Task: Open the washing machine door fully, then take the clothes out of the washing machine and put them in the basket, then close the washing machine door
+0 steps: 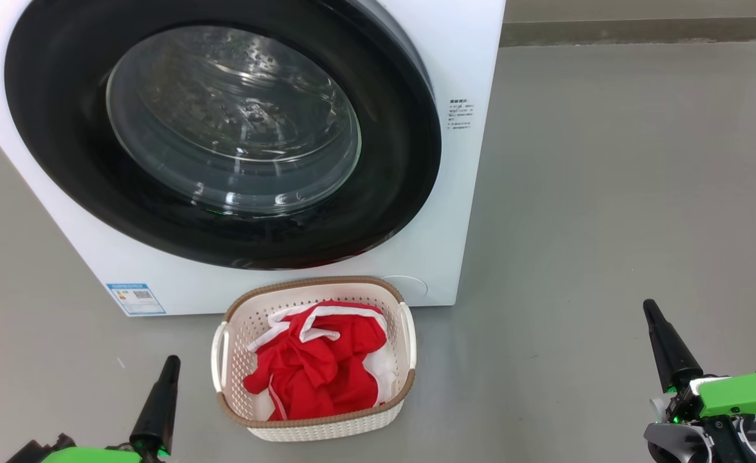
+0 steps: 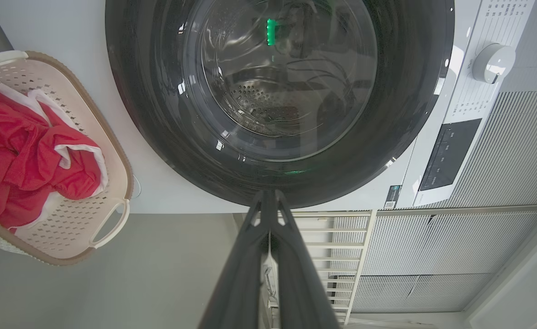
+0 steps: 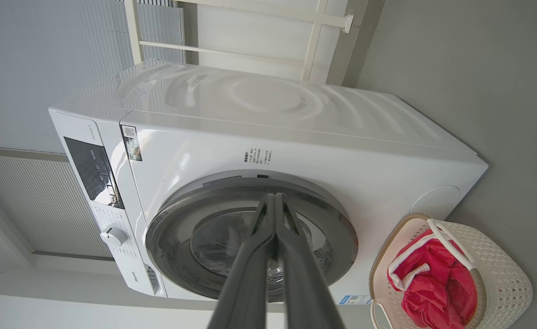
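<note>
The washing machine door [image 1: 233,122], round with a glossy black rim and bulging clear glass, sits shut on the big white front-loading washing machine [image 1: 468,161]. You see the bright red clothes with white trim [image 1: 320,370] heaped in the cream perforated basket with a brown woven-look rim [image 1: 317,281], which stands on the smooth grey floor [image 1: 609,193] just in front of the machine. The left gripper [image 2: 268,194] and the right gripper [image 3: 275,196] each have their jaws pressed together, holding nothing. Pale ribbed wall panels [image 2: 501,151] stand behind

a laundry area: before me, a white front-loading washing machine [image 1: 452,218] fills the upper left, a basket [image 1: 317,281] of clothes [image 1: 317,373] at lower centre, bare grey floor [image 1: 609,193] at right; ribbed pale wall [image 2: 515,151] in my left wrist view's lower right.
</note>
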Robot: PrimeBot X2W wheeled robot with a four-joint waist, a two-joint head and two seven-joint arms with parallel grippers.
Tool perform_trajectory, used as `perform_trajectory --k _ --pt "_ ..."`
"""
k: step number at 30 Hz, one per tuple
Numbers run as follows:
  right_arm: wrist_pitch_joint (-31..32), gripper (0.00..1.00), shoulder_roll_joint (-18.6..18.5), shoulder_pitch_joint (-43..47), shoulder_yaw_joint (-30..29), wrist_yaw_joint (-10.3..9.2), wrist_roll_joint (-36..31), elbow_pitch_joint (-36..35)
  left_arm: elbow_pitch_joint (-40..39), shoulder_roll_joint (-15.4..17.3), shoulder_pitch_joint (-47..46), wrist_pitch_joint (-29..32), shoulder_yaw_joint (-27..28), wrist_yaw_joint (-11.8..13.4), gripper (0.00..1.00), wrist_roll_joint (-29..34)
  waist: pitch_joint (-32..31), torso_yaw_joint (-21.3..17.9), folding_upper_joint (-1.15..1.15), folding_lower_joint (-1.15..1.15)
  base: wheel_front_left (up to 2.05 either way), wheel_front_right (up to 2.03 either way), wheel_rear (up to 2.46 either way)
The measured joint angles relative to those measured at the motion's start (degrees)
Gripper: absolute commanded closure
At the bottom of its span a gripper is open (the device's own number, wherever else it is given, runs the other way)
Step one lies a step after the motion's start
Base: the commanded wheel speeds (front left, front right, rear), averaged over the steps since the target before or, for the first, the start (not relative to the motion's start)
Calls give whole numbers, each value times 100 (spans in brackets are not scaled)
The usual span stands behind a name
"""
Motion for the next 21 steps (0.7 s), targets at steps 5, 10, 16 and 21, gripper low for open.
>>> perform_trajectory --k 5,10,16,21 --pt "0 100 2 0 -4 -1 0 0 0 0 -3 0 0 0 100 -1 0 0 0 0 0 0 0" --pt "1 100 3 0 -9 -1 0 0 0 0 -7 0 0 0 100 -1 0 0 0 0 0 0 0" --pt "10 100 7 0 -14 -1 0 0 0 0 -10 0 1 0 100 -1 0 0 0 0 0 0 0" --pt "15 100 9 0 -15 -1 0 0 0 0 -10 0 1 0 100 -1 0 0 0 0 0 0 0"
